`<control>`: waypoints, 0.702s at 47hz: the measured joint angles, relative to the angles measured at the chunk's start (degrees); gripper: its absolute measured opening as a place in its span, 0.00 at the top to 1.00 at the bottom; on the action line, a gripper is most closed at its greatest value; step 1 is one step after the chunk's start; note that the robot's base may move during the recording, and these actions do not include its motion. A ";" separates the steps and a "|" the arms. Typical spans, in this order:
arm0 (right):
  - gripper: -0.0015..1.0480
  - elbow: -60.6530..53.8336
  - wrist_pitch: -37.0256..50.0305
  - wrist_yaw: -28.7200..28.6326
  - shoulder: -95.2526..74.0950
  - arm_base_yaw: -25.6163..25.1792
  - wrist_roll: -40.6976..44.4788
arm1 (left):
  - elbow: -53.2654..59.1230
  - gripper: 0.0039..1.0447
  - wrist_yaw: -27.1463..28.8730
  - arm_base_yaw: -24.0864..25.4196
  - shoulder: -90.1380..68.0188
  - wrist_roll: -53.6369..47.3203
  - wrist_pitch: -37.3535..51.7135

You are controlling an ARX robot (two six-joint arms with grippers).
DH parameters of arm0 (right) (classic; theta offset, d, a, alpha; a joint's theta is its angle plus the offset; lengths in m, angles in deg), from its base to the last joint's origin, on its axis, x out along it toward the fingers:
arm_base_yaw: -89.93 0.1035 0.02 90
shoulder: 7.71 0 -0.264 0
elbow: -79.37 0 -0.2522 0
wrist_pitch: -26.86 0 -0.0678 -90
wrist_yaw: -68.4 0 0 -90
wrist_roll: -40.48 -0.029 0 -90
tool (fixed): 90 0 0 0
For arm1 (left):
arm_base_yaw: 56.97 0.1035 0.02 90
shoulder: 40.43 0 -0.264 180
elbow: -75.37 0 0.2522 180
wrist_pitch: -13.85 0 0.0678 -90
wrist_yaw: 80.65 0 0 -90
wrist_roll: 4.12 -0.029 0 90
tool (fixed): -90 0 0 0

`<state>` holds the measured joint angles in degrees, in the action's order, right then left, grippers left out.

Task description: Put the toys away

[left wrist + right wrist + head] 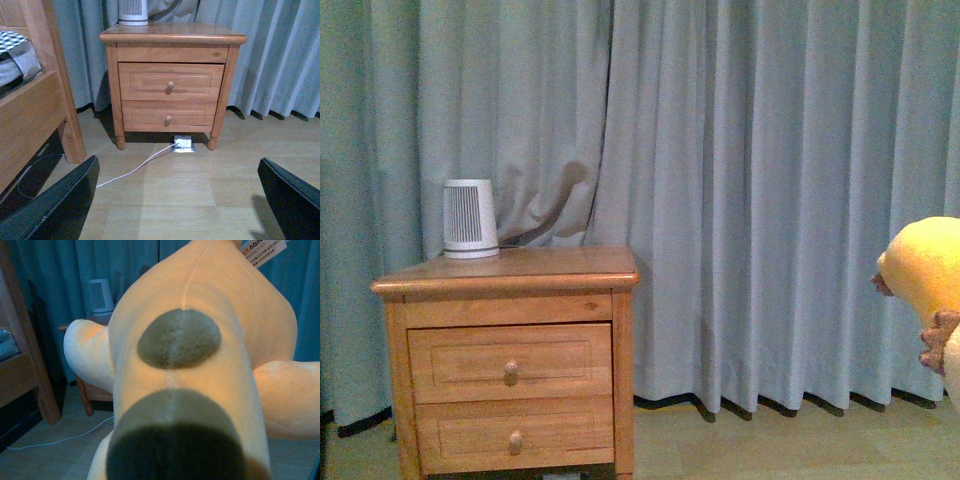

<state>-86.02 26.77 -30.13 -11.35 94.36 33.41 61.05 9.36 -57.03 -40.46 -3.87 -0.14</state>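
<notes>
free: floor (pixel 770 445) lower centre | blocked: nightstand (pixel 510 350) lower left, white unit (pixel 470 218) on top | curtain (pixel 750 180) behind | plush toy (pixel 930 270) right edge | cable (pixel 135 170) under nightstand

Soft even room light; right wrist view dim, with the plush toy (pixel 190 340) blurred close.

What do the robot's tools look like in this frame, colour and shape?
The left tool shows two plain matte black fingers, flat and wedge-shaped, no markings or cables showing. The right tool is hidden behind the plush toy; the front view shows neither arm.
</notes>
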 joint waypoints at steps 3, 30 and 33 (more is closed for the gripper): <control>0.91 0.00 0.00 0.00 -0.02 0.00 0.02 | 0.00 0.06 0.00 0.00 0.00 -0.02 0.00; 0.91 0.00 0.00 0.02 -0.02 0.00 0.07 | 0.00 0.06 0.00 0.00 0.00 -0.02 0.00; 0.91 0.00 0.00 -0.07 -0.02 0.02 0.07 | 0.00 0.06 0.02 0.00 -0.02 -0.02 0.00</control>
<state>-86.02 26.77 -30.20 -11.37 94.38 33.47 61.05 9.38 -57.03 -40.48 -3.89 -0.14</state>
